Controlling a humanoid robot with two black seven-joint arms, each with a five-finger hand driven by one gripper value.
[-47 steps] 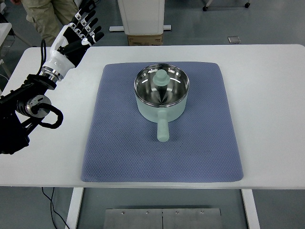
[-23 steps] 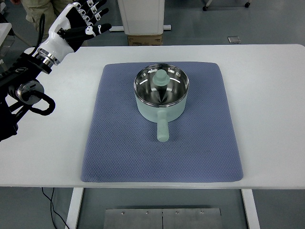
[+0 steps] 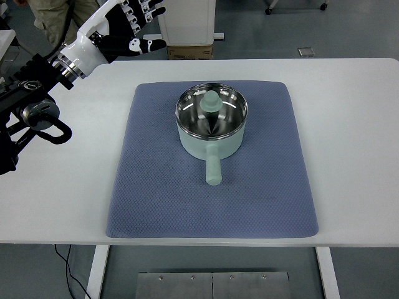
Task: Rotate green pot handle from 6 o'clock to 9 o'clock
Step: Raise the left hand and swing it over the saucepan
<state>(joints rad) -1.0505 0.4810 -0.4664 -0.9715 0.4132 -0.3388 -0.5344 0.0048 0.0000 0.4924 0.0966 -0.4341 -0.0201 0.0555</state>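
Pot: the green pot [image 3: 211,129] sits on the far middle of the blue mat [image 3: 156,199], upright, its shiny inside showing through a see-through lid; the lid's pale green knob stands up at its centre.

Handle: the handle [image 3: 212,169] points straight toward the robot's side, at 6 o'clock; nothing touches it, so the turn is not yet begun.

Left hand: the left hand [image 3: 124,28] hangs over the far left corner of the table [image 3: 349,124], well apart from the pot; its fingers are spread and hold nothing.

Right hand: not visible.

Step in hand: bringing the left hand to the handle, as I judge it.

Doing it well: come down beside the handle's free end rather than near the pot wall; push or grip there, where leverage is best; sweep it toward the picture's left in an arc about the pot's centre, so the pot spins in place and does not slide.

Risk: the mat may bunch if the pot is dragged.
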